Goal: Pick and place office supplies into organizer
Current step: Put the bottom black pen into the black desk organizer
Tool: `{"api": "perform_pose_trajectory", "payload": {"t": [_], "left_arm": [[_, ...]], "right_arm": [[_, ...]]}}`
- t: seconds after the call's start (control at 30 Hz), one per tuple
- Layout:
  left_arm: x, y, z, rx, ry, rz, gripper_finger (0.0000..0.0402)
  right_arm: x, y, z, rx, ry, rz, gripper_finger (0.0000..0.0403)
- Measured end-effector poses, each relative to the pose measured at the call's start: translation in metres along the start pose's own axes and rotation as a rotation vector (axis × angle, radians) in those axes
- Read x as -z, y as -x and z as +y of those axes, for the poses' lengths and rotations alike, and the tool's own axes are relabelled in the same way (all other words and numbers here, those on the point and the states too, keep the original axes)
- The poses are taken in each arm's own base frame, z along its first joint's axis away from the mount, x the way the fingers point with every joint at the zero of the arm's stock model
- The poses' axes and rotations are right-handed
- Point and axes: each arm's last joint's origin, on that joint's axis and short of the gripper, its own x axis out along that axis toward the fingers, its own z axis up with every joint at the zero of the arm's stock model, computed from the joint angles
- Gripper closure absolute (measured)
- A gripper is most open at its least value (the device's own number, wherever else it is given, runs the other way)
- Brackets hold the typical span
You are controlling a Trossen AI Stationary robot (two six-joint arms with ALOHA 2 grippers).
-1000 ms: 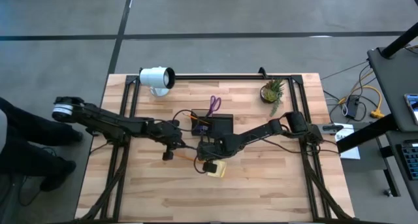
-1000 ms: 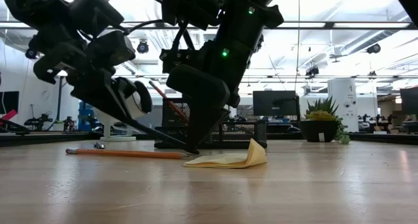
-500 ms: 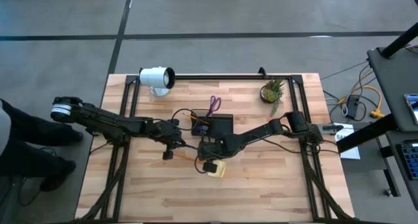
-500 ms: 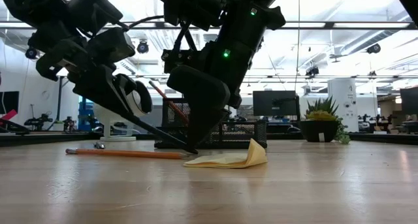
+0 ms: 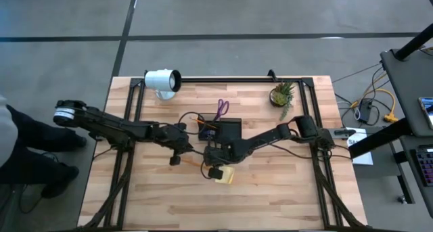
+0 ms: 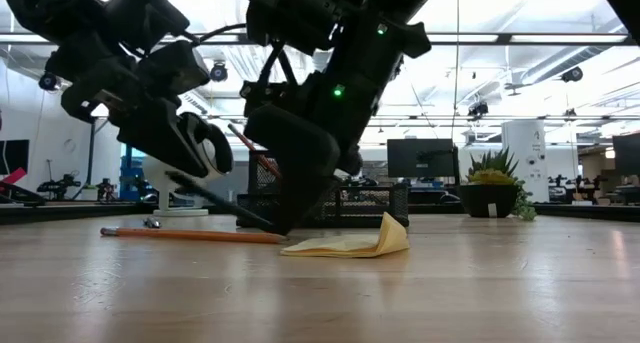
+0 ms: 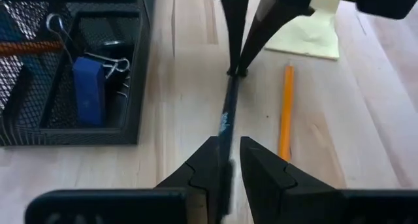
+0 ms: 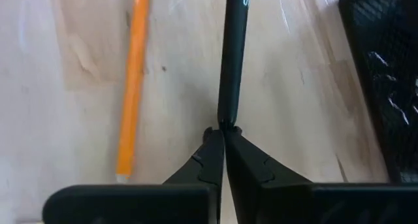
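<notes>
- The dark pen (image 7: 226,110) lies slanted just above the worktop (image 5: 270,191), beside the organizer (image 7: 72,67), and is held at both ends.
- The left gripper (image 7: 228,160) has its fingers nearly closed around one end of the pen; the right gripper (image 8: 223,142) has its fingers pinched fully together on the other tip.
- With two grips on one thin shaft, the sound way is, I judge, for one arm to let go before the other lifts; pulling both ways risks bending or flicking the pen.
- The right grip sits on the very tip, so it looks the weaker hold; the left grip sits farther along the shaft and seems better suited to carry it.
- The orange pencil (image 7: 285,106) lies on the worktop just beside the pen, and the yellow sticky-note pad (image 6: 350,243), one edge curled up, lies near the right gripper; the lift should go straight up to avoid dragging either.
- The organizer already holds a blue eraser-like block (image 7: 88,90) and binder clips, so the pen wants tipping upright into the taller compartment.
</notes>
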Motion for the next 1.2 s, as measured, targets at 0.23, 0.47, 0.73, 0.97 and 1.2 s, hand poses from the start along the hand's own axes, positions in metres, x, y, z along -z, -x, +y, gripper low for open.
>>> {"api": "perform_pose_trajectory", "payload": {"t": [0.23, 0.47, 0.73, 0.97, 1.2], "left_arm": [[-0.002, 0.005, 0.000, -0.004, -0.001, -0.015, 0.0357], [0.007, 0.002, 0.002, -0.020, -0.002, 0.069, 0.0356], [0.011, 0.001, 0.014, -0.072, -0.072, 0.103, 0.0320], [0.015, -0.003, 0.016, -0.063, -0.106, 0.143, 0.0248], [0.020, -0.011, 0.015, -0.013, -0.107, 0.195, 0.0226]], "right_arm": [[0.001, -0.005, -0.002, -0.002, -0.009, 0.014, 0.0395], [0.000, -0.005, -0.002, -0.003, 0.006, 0.009, 0.0395], [0.001, -0.005, -0.002, -0.002, 0.011, 0.010, 0.0395], [0.001, -0.005, -0.002, -0.001, 0.011, 0.010, 0.0394], [0.001, -0.005, -0.002, -0.001, 0.011, 0.010, 0.0394]]}}
